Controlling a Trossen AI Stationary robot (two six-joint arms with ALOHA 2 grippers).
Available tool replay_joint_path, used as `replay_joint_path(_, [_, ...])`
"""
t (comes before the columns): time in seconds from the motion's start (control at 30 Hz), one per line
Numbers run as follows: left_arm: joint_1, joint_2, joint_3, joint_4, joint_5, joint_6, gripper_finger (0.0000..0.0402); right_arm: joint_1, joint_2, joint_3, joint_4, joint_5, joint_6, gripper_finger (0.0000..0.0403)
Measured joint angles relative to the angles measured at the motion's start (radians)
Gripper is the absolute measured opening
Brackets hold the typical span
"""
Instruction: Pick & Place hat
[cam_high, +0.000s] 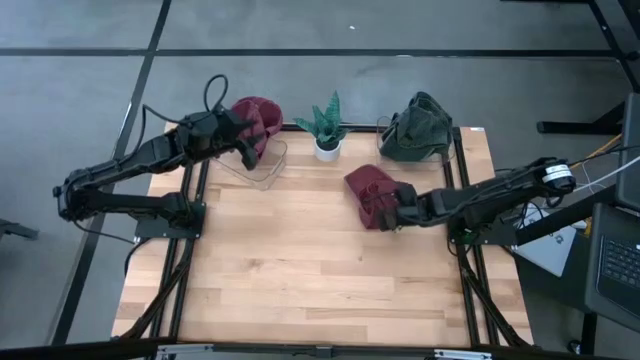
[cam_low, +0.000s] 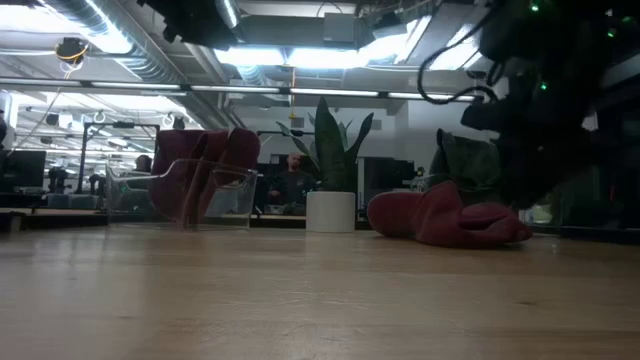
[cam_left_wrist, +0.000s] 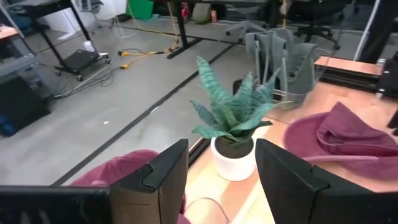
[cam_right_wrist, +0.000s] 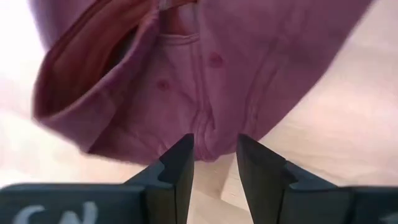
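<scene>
I have the right gripper (cam_right_wrist: 214, 163) low on the table with its fingers parted narrowly, nothing between them yet, and the maroon hat (cam_high: 372, 192) lies crumpled just ahead of the tips, its edge nearly touching. I judge this the approach before the grasp: next I should push forward over a fold of fabric and close. The left gripper (cam_high: 245, 150) waits, fingers apart, over the clear rack (cam_high: 262, 172) holding another maroon hat (cam_high: 256, 118).

Beyond the open left tool (cam_left_wrist: 221, 180) stands a potted plant (cam_left_wrist: 233, 134) (maroon hat (cam_left_wrist: 348, 134) beside it).
</scene>
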Motion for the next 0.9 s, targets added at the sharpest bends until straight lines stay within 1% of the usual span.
replay_joint_path(0.1, [-0.017, 0.0, 0.0, 0.0, -0.002, -0.007, 0.0182, 0.036, 0.0, -0.037, 0.054, 0.038, 0.157, 0.0119])
replay_joint_path(0.2, [-0.03, 0.0, 0.0, -0.003, -0.001, -0.007, 0.0182, 0.074, 0.0, -0.05, 0.068, 0.042, 0.283, 0.0119])
replay_joint_path(0.3, [-0.038, 0.0, 0.0, -0.009, 0.0, -0.004, 0.0182, 0.114, 0.0, -0.05, 0.09, 0.056, 0.359, 0.0119])
replay_joint_path(0.47, [-0.042, 0.0, 0.0, -0.013, 0.013, 0.037, 0.0182, 0.168, 0.0, -0.05, 0.11, 0.142, 0.494, 0.0119])
replay_joint_path(0.53, [-0.042, -0.003, 0.0, -0.013, 0.037, 0.046, 0.0182, 0.179, 0.0, -0.05, 0.111, 0.164, 0.528, 0.0119])
replay_joint_path(0.63, [-0.042, -0.009, 0.0, -0.015, 0.076, 0.056, 0.0182, 0.186, 0.003, -0.05, 0.103, 0.17, 0.565, 0.0119])
replay_joint_path(0.77, [-0.042, -0.019, 0.0, -0.015, 0.112, 0.065, 0.0182, 0.185, 0.008, -0.05, 0.09, 0.14, 0.572, 0.0119])
replay_joint_path(0.9, [-0.042, -0.03, 0.0, -0.014, 0.136, 0.084, 0.0182, 0.182, 0.01, -0.05, 0.027, 0.124, 0.583, 0.0119])
